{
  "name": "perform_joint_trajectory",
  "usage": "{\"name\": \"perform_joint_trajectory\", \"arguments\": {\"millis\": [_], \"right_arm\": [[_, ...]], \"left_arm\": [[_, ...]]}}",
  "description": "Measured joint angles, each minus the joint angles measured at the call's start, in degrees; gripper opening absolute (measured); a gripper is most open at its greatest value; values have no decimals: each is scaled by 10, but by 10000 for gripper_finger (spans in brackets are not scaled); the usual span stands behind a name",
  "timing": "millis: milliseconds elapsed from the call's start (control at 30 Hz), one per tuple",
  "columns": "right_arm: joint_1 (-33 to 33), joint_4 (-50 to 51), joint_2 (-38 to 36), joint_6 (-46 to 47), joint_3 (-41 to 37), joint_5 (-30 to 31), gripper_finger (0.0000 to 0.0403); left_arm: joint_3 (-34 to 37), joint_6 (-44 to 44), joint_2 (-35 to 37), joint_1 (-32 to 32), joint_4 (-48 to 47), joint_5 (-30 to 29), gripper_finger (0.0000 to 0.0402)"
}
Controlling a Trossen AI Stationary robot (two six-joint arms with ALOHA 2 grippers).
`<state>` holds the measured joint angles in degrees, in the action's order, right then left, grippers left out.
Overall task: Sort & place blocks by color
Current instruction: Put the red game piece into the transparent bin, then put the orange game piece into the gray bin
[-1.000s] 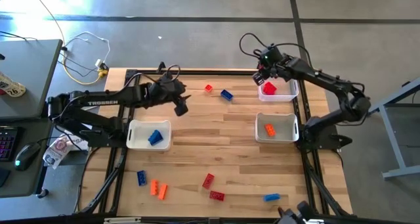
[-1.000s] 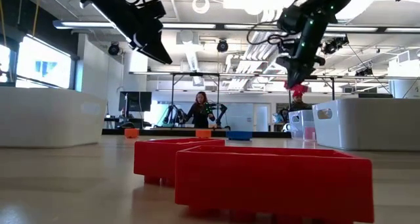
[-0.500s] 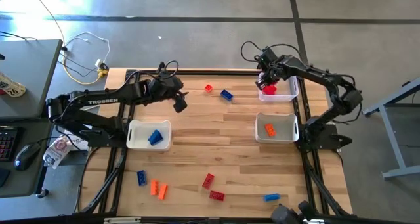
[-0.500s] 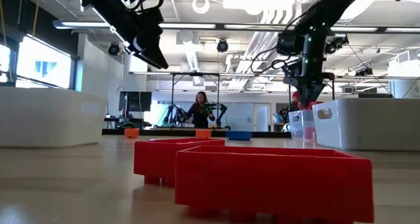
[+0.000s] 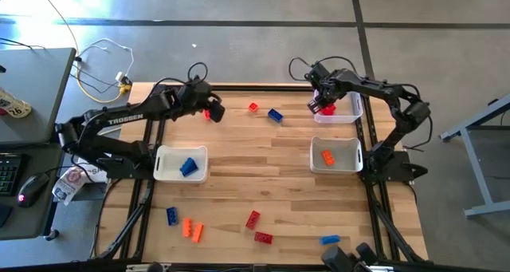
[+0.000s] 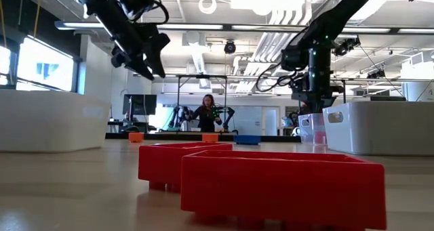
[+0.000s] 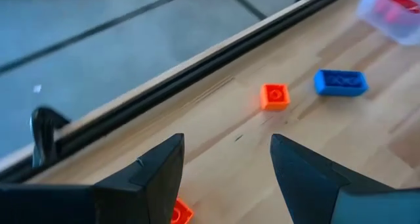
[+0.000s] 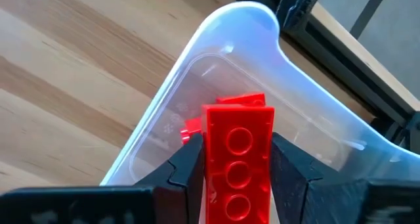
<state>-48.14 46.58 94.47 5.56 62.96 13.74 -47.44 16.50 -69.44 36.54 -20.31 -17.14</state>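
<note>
**Right gripper holds a red brick over the far clear bin; left gripper spread above the table's back edge**

The wooden table (image 5: 271, 184) carries three bins. The white bin (image 5: 181, 163) sits on the near side of the left gripper and holds one blue block (image 5: 188, 167). A second white bin (image 5: 335, 155) lies nearer the front than the right gripper and holds one orange block (image 5: 327, 156). The clear bin (image 8: 262, 99) lies directly under the right gripper, with another red piece (image 8: 241, 100) already inside, just beyond the held brick.

The right gripper (image 8: 237, 161) pinches a long red block (image 8: 237, 155) between its two fingers, hollow underside facing the wrist camera, over the clear bin's inner corner. In the high view this gripper (image 5: 322, 104) sits at the bin's left rim.

The left gripper (image 7: 226, 158) hangs with its fingers spread and nothing between them, above the back left part of the table (image 5: 205, 108). Ahead of it lie a small orange-red block (image 7: 275, 96) and, just past that, a blue block (image 7: 340, 82), apart from each other. A small orange-red piece (image 7: 181, 213) shows just below the gripper, beside one finger.

Well away from both grippers, near the table's front edge, lie loose blocks: a blue one (image 5: 172, 216) beside two orange ones (image 5: 192, 229), two red ones (image 5: 256, 227) in the middle, and another blue one (image 5: 330, 240) toward the right.

A person (image 6: 206, 114) stands far off in the room.
</note>
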Motion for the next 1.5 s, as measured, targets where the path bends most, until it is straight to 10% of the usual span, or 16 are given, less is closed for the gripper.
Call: {"name": "perform_joint_trajectory", "arguments": {"millis": [300,733,1500], "right_arm": [[0,0,0,-5,0,12,210],[0,10,-24,-11,0,15,223],[11,8,-76,4,0,21,224]], "left_arm": [[0,46,-45,34,-8,26,211],[0,76,-36,14,-70,155,211],[0,403,2,-299,-196,195,211]]}}
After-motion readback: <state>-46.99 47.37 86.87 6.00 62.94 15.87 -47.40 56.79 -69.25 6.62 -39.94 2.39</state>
